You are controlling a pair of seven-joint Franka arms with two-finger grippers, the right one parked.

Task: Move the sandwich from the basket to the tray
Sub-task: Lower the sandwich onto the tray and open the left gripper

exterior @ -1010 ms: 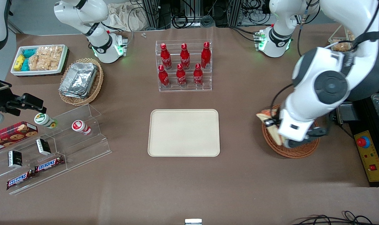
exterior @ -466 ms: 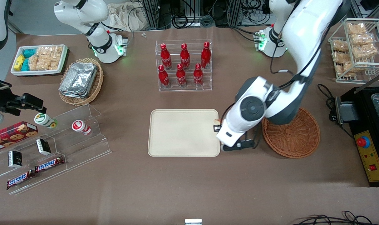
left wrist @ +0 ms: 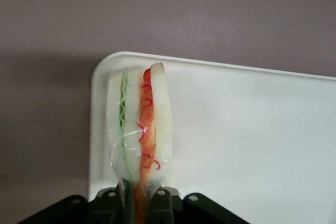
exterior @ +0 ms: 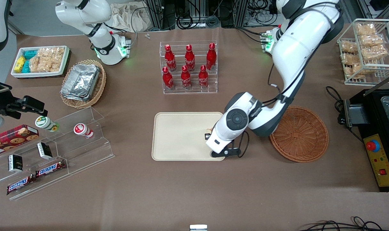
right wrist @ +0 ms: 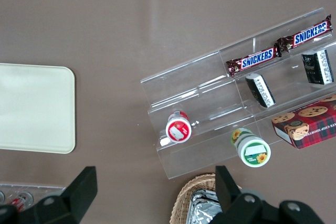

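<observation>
With our gripper (left wrist: 137, 203) clamped on the one sandwich (left wrist: 137, 129), held on edge just above a corner of the one tray (exterior: 181, 136), we should carry it inward over the tray's middle, lower gently, then release; the one basket (exterior: 305, 134) beside us sits empty.

left arm — reaching low, wrist bent down | gripper (left wrist: 140, 203) — fingers clamped

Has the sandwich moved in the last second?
Yes. The pincer, shut on the sandwich, carried it out of the basket toward the parked arm's end; it now hangs over the tray edge.
</observation>
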